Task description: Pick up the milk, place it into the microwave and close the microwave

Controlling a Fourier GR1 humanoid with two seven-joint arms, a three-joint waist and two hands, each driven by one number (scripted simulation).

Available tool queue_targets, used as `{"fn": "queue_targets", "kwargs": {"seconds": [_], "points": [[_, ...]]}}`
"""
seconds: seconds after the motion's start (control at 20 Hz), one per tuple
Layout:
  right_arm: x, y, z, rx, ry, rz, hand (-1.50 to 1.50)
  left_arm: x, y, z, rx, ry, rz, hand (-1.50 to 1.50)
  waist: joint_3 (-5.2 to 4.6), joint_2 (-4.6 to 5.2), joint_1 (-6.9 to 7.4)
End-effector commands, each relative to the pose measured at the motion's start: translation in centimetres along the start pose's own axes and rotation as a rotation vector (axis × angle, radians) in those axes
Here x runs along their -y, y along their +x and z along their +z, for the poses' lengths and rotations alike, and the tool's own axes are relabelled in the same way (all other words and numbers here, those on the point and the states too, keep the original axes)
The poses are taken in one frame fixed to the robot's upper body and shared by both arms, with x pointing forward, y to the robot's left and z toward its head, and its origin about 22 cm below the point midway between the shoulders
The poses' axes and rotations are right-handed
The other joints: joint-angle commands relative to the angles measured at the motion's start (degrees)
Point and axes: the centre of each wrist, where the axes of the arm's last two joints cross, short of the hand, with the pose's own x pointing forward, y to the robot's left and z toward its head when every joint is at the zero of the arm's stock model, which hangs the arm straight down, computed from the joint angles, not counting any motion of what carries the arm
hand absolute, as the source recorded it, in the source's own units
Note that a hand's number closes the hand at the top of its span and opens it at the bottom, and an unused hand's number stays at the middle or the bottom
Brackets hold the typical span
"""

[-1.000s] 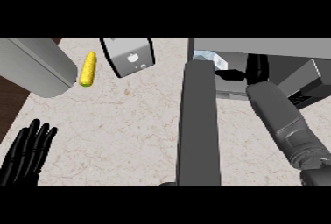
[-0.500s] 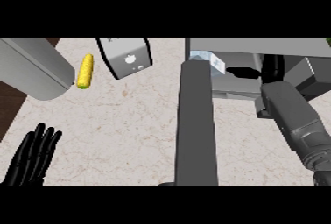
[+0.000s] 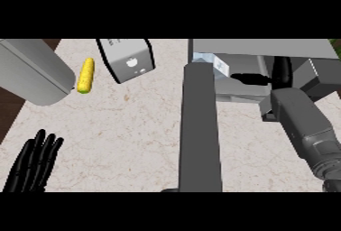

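Head view, looking steeply down at the marble tabletop (image 3: 133,131). At the far left a grey rounded appliance (image 3: 33,72) sits by the edge, and low in that corner the left robot hand (image 3: 33,164) rests open, its black fingers straight and pointing up, touching nothing. Just right of the grey appliance lies a yellow corn cob (image 3: 85,75), and beside that a tilted toaster (image 3: 128,58) with a black rim. Past the middle, the microwave door (image 3: 201,131) stands swung open, seen edge-on as a long dark grey slab. Right of the door is the microwave (image 3: 266,49), its cavity open. The milk carton (image 3: 214,63), white and pale blue, sits inside near the cavity's left wall. The right robot hand (image 3: 269,77) is also inside, just right of the carton; whether its fingers touch it I cannot tell.
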Motion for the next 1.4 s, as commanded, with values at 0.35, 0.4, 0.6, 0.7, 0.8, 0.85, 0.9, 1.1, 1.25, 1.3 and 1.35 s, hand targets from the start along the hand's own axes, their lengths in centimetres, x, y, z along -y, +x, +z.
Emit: {"fn": "queue_targets", "kwargs": {"seconds": [0.35,0.4,0.6,0.7,0.8,0.85,0.9,1.1,1.25,1.3,1.35], "points": [[-1.4,-3.3,4.9,-0.066,0.145,-0.200,-1.50,-0.5,0.0,0.8,-0.001,-0.010,0.011,-1.50,0.17,-0.74,-2.42],[-0.7,-4.1,5.6,-0.053,0.114,-0.209,-1.50,0.8,-0.5,0.7,0.001,-0.008,0.032,-1.50,0.22,-0.43,-1.92],[0.9,-6.8,9.0,-0.137,0.124,-0.183,-1.50,0.8,1.1,1.4,-0.001,-0.009,0.018,-1.50,0.21,-0.68,-2.26],[-1.8,-5.9,9.4,-0.162,0.150,-0.208,-1.50,1.6,0.3,0.8,-0.010,0.000,0.020,-1.50,0.16,-0.87,-2.81],[-1.4,-7.1,11.5,-0.180,0.171,-0.238,-1.50,1.2,0.0,0.3,-0.014,-0.002,0.024,-1.50,0.15,-0.84,-3.08],[-2.6,-6.2,10.9,-0.178,0.156,-0.253,-1.50,0.6,0.4,1.3,-0.028,0.011,0.043,-1.50,0.12,-1.03,-3.02],[-2.1,-7.6,13.3,-0.180,0.170,-0.283,-1.50,1.8,-0.1,0.9,-0.017,-0.004,0.046,-1.50,0.17,-0.83,-2.82],[-3.6,-8.1,16.6,-0.214,0.170,-0.346,-1.50,2.7,-1.2,-0.4,-0.036,-0.020,0.036,-1.50,0.15,-0.89,-3.44],[-3.4,-8.6,18.2,-0.227,0.173,-0.391,-1.50,1.7,-0.7,0.3,-0.019,-0.077,0.065,-1.50,0.10,-1.12,-3.60],[-1.9,-9.4,19.1,-0.228,0.167,-0.399,-1.50,0.8,-0.1,1.2,-0.051,-0.108,0.057,-1.50,0.11,-1.10,-3.45],[-2.5,-9.4,19.8,-0.234,0.144,-0.407,-1.50,1.8,0.0,-0.3,-0.017,-0.151,0.069,-1.50,0.14,-0.93,-3.42]]}}
